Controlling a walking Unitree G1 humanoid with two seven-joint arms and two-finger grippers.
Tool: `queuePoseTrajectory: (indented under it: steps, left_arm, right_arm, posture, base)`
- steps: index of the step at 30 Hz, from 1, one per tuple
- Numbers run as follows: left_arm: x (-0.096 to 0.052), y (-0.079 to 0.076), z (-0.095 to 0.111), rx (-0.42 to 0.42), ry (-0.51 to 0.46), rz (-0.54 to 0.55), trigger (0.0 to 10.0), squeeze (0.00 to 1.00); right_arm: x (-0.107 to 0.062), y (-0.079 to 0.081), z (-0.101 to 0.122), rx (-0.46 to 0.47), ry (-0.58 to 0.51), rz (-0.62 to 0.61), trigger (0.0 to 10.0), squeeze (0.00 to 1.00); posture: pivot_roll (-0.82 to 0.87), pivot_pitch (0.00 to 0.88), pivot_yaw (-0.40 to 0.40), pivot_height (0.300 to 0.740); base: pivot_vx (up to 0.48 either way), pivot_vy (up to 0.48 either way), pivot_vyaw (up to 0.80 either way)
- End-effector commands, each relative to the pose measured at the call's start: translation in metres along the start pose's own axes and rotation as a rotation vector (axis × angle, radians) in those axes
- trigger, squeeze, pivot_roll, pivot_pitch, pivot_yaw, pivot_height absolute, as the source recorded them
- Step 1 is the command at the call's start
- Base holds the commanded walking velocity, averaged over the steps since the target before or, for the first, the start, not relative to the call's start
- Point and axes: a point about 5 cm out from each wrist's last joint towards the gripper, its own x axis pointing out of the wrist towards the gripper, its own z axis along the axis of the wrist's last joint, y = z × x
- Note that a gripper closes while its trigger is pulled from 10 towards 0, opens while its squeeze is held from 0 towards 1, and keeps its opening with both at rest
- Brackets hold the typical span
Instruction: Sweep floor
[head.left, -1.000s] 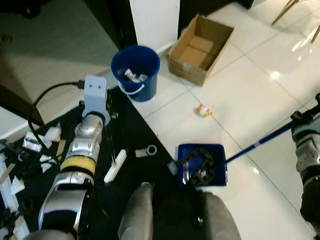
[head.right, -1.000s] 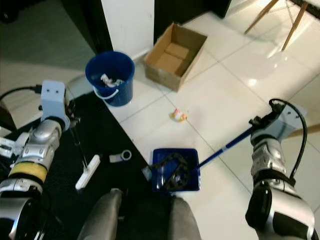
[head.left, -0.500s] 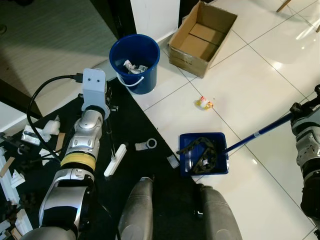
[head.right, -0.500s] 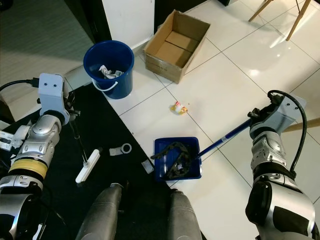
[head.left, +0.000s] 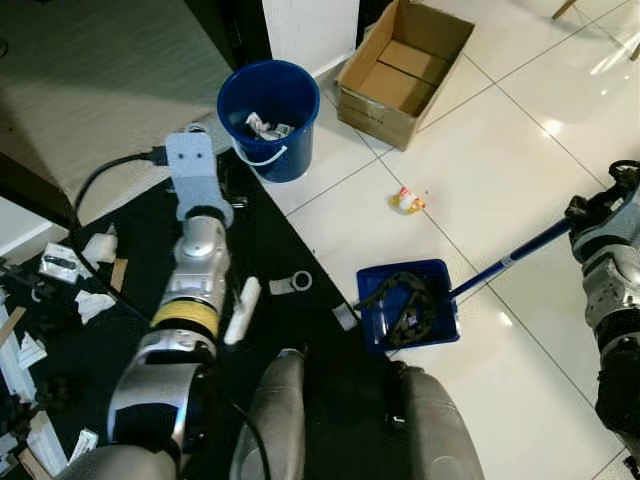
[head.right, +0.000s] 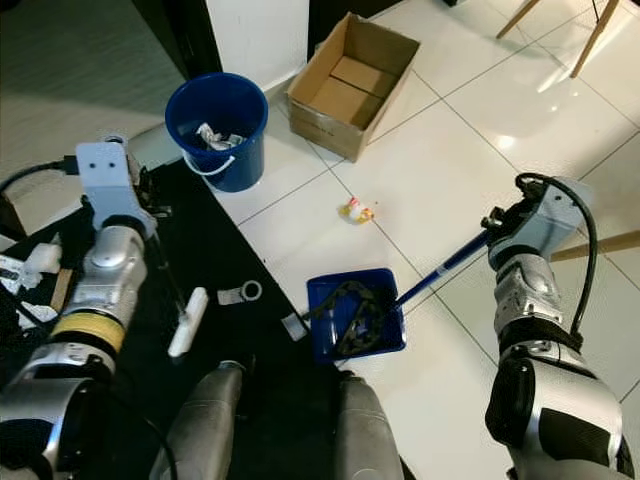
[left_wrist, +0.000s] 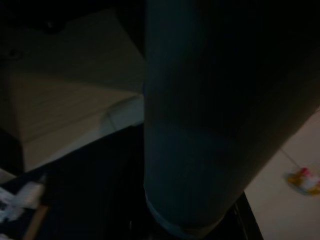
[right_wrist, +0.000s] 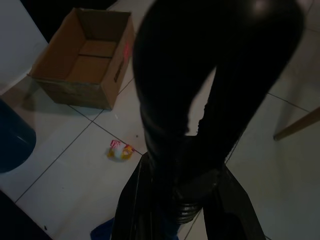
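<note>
Dustpan (head.right: 355, 318), one square blue plastic tray on a long blue pole, rests on glossy white floor tiles (head.right: 440, 170) below the right hand (right_wrist: 175, 195), which is clenched round that pole. One crumpled wrapper (head.right: 355, 211) lies beyond it. The left hand (head.right: 110, 180) grips a thin broom (head.right: 187, 320); one round bucket (head.right: 218, 130), one cardboard box (head.right: 350, 85).

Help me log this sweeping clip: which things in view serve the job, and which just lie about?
Job: dustpan on its blue handle, right gripper, left gripper, brush, wrapper, bucket.

Lying about: cardboard box, scraps on the dark mat.
</note>
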Motion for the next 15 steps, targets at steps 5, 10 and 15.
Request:
queuePoseTrajectory:
  steps: [5,10,15]
  left_arm:
    - [-0.010,-0.046,-0.001,-0.175,0.001,-0.037,10.0,0.00]
    - [-0.019,-0.106,0.019,-0.328,0.001,-0.101,10.0,0.00]
    - [-0.032,-0.154,0.049,-0.423,-0.013,-0.178,10.0,0.00]
  right_arm:
    - [-0.007,0.001,-0.022,0.016,0.065,-0.008,10.0,0.00]
    - [-0.010,0.007,-0.031,0.019,0.080,0.000,10.0,0.00]
    - [-0.011,0.009,-0.035,0.022,0.088,0.002,10.0,0.00]
  posture:
    - [0.11,0.370,0.016,0.740]
    - [0.11,0.370,0.020,0.740]
    - [0.12,0.371,0.022,0.740]
  base:
    - [0.000,0.000,0.00]
    - [0.000,0.000,0.00]
    - [0.000,0.000,0.00]
